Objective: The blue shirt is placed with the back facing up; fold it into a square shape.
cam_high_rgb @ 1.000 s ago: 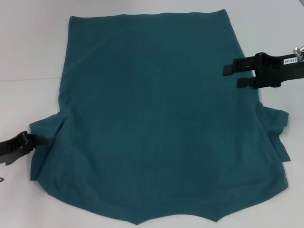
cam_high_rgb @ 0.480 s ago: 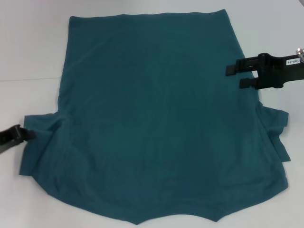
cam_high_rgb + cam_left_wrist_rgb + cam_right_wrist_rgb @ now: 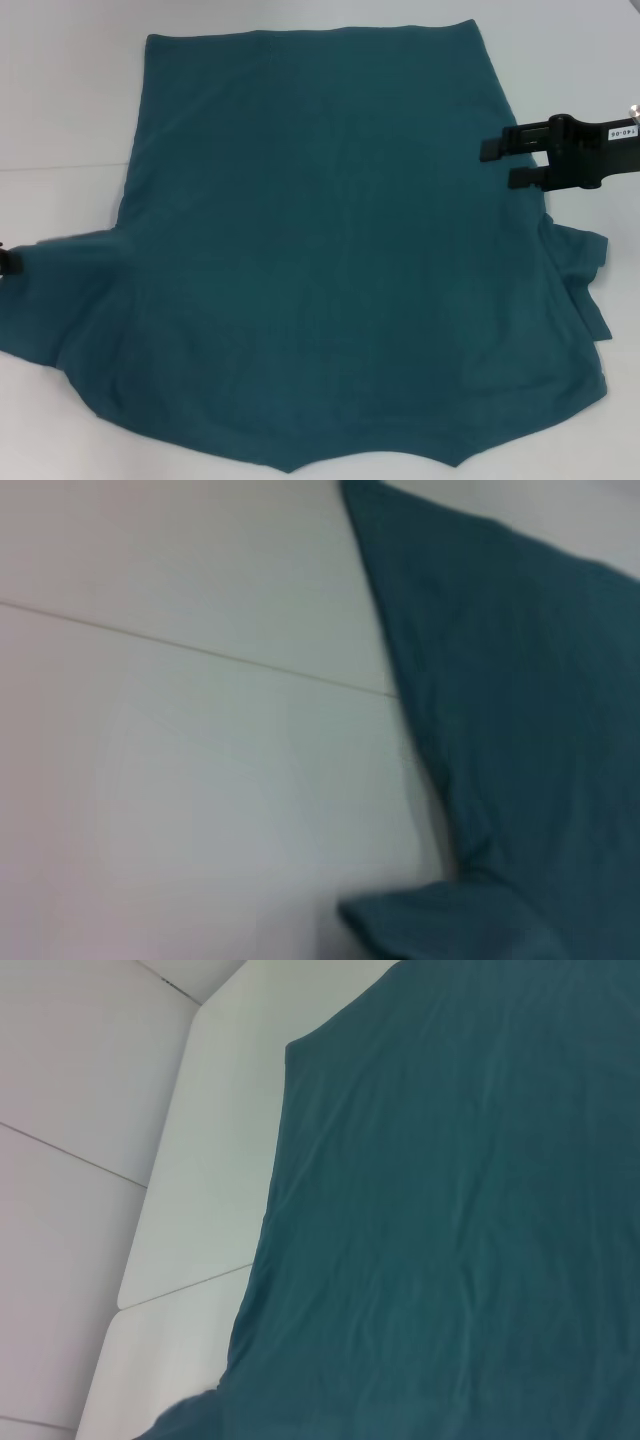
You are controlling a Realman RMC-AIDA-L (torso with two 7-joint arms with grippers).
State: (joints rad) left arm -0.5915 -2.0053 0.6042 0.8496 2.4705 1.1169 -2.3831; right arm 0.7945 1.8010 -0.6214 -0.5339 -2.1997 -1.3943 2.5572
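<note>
The blue shirt [image 3: 320, 250] lies spread flat on the white table [image 3: 60, 110], hem at the far side and collar edge at the near side. Its left sleeve [image 3: 60, 300] is drawn out to the picture's left edge, where only a sliver of my left gripper [image 3: 4, 262] shows, holding the sleeve's tip. My right gripper [image 3: 498, 163] hovers open over the shirt's right edge, nothing between its fingers, a little beyond the folded right sleeve [image 3: 580, 275]. Both wrist views show blue shirt [image 3: 520, 680] [image 3: 450, 1210] and table, the right one also pale tiled floor.
White table surface [image 3: 150, 780] borders the shirt on the left, with a thin seam line [image 3: 200, 650] across it. Past the table's left edge lies pale tiled floor.
My left gripper has pulled the left sleeve outward to the left, unfolding it flat, and has almost left the head view. The right gripper shifted slightly to the right.
</note>
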